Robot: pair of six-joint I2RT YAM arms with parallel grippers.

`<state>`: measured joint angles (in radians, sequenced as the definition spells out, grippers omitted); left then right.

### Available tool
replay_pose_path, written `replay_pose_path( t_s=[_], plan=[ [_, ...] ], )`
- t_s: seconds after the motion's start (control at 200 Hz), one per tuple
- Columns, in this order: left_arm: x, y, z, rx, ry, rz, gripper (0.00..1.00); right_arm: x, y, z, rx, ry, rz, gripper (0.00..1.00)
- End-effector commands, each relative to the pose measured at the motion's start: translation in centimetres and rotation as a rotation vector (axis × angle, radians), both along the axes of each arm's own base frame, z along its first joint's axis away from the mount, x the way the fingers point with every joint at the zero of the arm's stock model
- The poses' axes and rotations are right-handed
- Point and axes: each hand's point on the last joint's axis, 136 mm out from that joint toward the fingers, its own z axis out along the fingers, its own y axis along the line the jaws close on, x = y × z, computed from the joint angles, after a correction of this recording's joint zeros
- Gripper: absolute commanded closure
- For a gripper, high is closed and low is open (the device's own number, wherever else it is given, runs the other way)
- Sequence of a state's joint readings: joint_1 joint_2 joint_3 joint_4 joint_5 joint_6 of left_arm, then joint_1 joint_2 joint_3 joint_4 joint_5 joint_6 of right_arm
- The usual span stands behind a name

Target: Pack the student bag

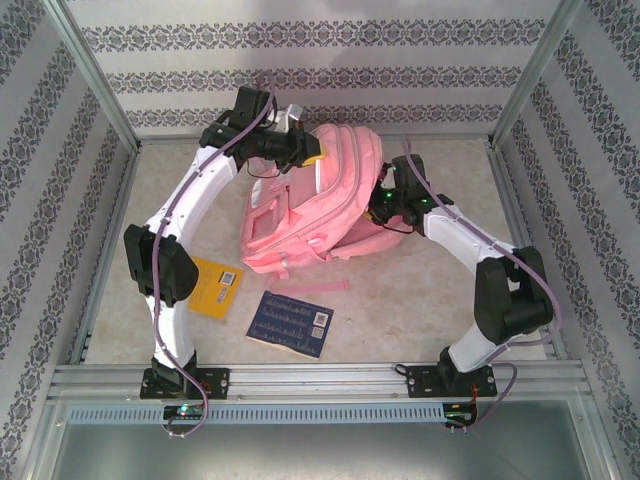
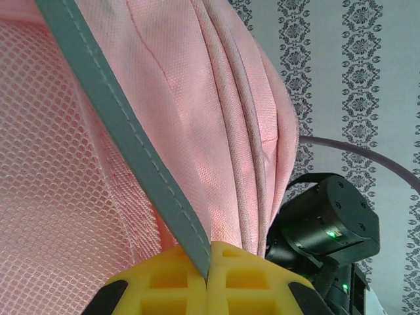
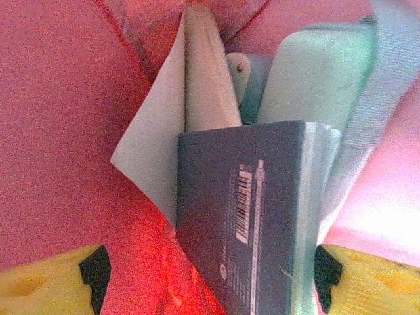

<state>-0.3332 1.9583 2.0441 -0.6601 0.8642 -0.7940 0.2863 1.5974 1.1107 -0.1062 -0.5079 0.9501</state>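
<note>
So the pink backpack [image 1: 300,205] sits around the middle of the table [image 1: 420,300], toward the back wall, lying kind of slumped with its front pockets facing up. The left tool [image 2: 207,275] is up at the far top end of it, yellow fingers pinched tight on a grey strip [image 2: 125,138] of trim that runs along the pink fabric, next to some mesh padding.

The right tool [image 3: 210,282] is poked into the bag's opening on the right side, and its jaws are spread wide. There's a yellow fingertip way out at each bottom corner of the wrist view, and neither one seems to be touching anything. Between them stands a dark book [image 3: 243,216] with a barcode, inside the bag. Behind it there's a white sheet [image 3: 154,157] and a pale green case [image 3: 315,72].

Out on the table in front of the bag are a yellow booklet [image 1: 215,287], partly under the left arm, and a navy notebook [image 1: 291,323] just to its right. One pink strap [image 1: 310,287] lies flat between the bag and the notebook.
</note>
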Motion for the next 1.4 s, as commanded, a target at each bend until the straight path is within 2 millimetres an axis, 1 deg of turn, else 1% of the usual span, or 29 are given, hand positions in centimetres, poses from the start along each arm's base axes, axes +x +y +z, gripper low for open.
replay_pose_path(
  t_s=[0.0,0.08,0.185,0.24,0.33,0.385,0.52,0.615,0.695,0.804,0.854,0.909,1.004,1.099,1.149,1.194,1.224,1.269,1.304,1.324,1.364,1.394],
  plan=[
    [-0.6,1.2,7.7,-0.093,-0.219,0.0,1.0,-0.4,-1.8,0.7,-0.06,-0.021,-0.026,0.19],
    [-0.5,1.5,7.7,-0.089,-0.221,0.007,1.0,-0.7,-2.5,0.7,-0.068,-0.015,-0.049,0.19],
    [-0.6,1.8,7.8,-0.089,-0.223,0.01,1.0,-1.0,-2.9,1.7,-0.064,-0.049,-0.063,0.21],
    [-0.8,1.8,8.1,-0.09,-0.227,0.011,1.0,-1.1,-2.9,1.5,-0.066,-0.034,-0.057,0.21],
    [-0.9,2.0,8.2,-0.089,-0.228,0.011,1.0,-1.3,-3.2,0.6,-0.086,0.02,-0.051,0.24],
    [-1.1,2.0,8.2,-0.089,-0.226,0.01,1.0,-1.3,-3.0,0.2,-0.08,0.034,-0.038,0.24],
    [-1.5,2.1,8.7,-0.095,-0.235,0.008,1.0,-1.0,-1.7,-1.0,-0.045,0.095,0.014,0.22],
    [-1.8,2.2,9.3,-0.104,-0.246,0.008,1.0,-0.4,-1.8,-1.9,-0.074,0.123,0.011,0.2],
    [-2.1,2.1,9.9,-0.118,-0.257,0.002,1.0,0.1,-1.2,-2.4,-0.067,0.142,0.028,0.2],
    [-2.4,2.1,10.3,-0.133,-0.265,-0.007,1.0,0.5,0.0,-3.6,-0.05,0.188,0.068,0.24],
    [-2.5,2.1,10.3,-0.134,-0.266,-0.009,1.0,0.7,0.6,-4.1,-0.037,0.206,0.081,0.28],
    [-2.5,2.1,10.3,-0.134,-0.266,-0.009,1.0,1.1,1.7,-4.0,0.005,0.207,0.103,0.35],
    [-2.4,2.0,10.1,-0.137,-0.263,-0.011,1.0,1.5,4.2,-2.9,0.068,0.184,0.159,0.53],
    [-2.1,1.9,9.9,-0.143,-0.258,-0.011,1.0,1.8,6.7,-1.3,0.084,0.14,0.203,0.74],
    [-2.0,1.7,9.9,-0.151,-0.257,-0.016,1.0,2.0,7.8,-0.9,0.094,0.134,0.212,0.86],
    [-1.8,1.6,9.9,-0.157,-0.258,-0.019,1.0,2.3,8.8,-0.7,0.11,0.133,0.216,0.93],
    [-1.7,1.5,9.9,-0.16,-0.256,-0.02,1.0,2.4,9.5,-0.8,0.122,0.14,0.218,0.94],
    [-1.6,1.4,9.8,-0.164,-0.255,-0.023,1.0,2.6,10.3,-0.9,0.142,0.147,0.221,0.94],
    [-1.4,1.3,9.7,-0.164,-0.253,-0.023,1.0,2.7,11.0,-1.0,0.16,0.152,0.229,0.88],
    [-1.3,1.4,9.6,-0.163,-0.252,-0.022,1.0,2.8,11.2,-1.1,0.168,0.157,0.233,0.8],
    [-1.1,1.3,9.3,-0.163,-0.248,-0.022,1.0,2.8,11.7,-1.0,0.186,0.161,0.247,0.6],
    [-1.1,1.4,9.3,-0.162,-0.247,-0.021,1.0,2.9,11.7,-0.8,0.194,0.155,0.252,0.5]
  ],
)
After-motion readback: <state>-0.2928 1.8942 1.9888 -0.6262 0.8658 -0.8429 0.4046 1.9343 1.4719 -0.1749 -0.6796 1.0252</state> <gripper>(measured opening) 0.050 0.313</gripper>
